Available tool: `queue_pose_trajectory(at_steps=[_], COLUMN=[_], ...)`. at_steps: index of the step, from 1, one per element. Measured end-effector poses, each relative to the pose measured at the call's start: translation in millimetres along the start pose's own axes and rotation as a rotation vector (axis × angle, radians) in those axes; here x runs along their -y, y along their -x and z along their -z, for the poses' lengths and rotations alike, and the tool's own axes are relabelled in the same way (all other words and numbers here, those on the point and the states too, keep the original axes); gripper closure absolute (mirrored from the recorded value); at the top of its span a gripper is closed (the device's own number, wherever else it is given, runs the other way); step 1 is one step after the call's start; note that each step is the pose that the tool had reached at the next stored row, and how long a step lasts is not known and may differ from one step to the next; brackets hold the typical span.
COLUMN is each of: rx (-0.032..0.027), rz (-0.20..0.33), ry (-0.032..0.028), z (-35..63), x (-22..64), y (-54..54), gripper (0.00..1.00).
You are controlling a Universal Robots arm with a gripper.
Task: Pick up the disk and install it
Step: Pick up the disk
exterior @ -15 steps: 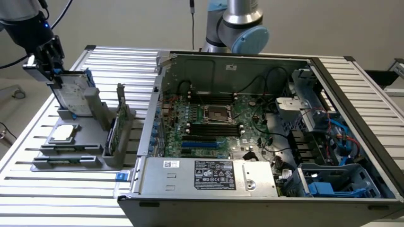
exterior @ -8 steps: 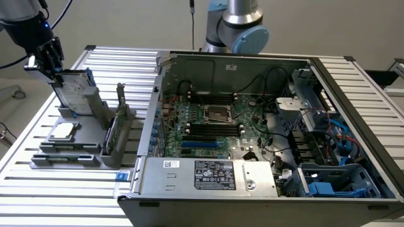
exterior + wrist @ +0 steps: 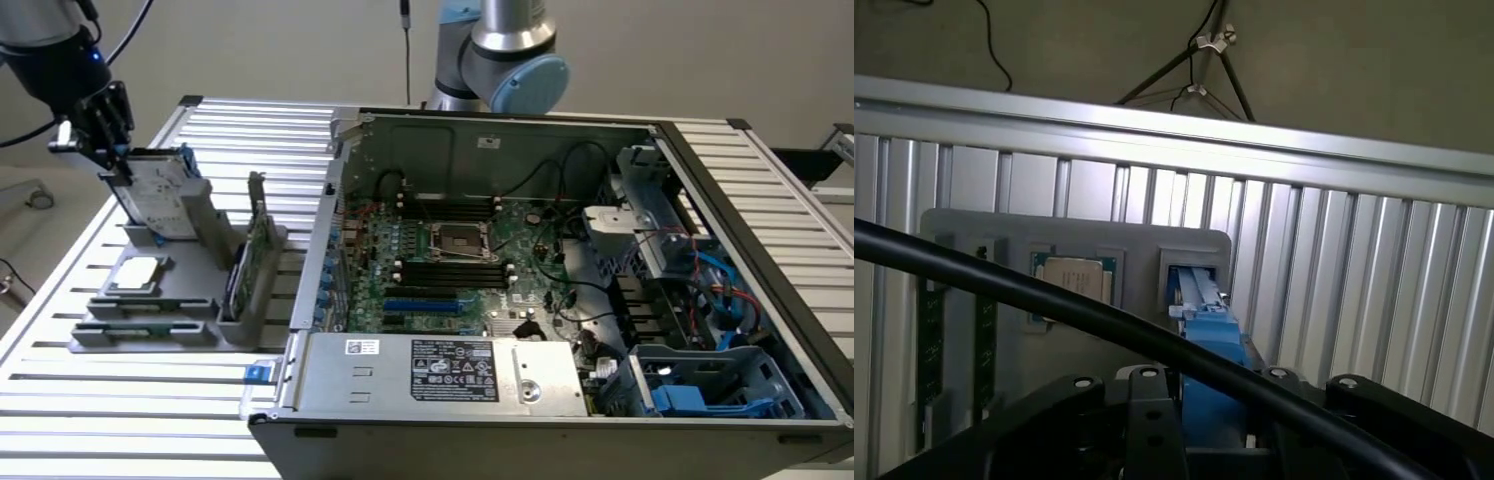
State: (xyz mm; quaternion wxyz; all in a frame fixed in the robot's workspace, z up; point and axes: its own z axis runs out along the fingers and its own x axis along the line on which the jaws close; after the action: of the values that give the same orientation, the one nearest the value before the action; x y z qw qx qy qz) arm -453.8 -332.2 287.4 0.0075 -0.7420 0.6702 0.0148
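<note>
On the exterior view's left, claw straddled upright disk; whether it gripped, undeterminable. Wrist view alone showed blue frame edge-on.

a black cable hides part of the disk.

disk: silver metal, white paper label, blue plastic frame
bench: ribbed bare metal, satin sheen
holder: matt grey plastic
tool: matt black
cable: smooth glossy black sheath
</note>
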Motion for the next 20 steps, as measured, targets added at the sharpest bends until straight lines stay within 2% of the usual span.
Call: queue_pose_trajectory(at_steps=[20], rx=[0.0001], rz=[-0.012], ry=[-0.0005], z=[-0.5], x=[-0.3], y=[-3.2], gripper=[0.67])
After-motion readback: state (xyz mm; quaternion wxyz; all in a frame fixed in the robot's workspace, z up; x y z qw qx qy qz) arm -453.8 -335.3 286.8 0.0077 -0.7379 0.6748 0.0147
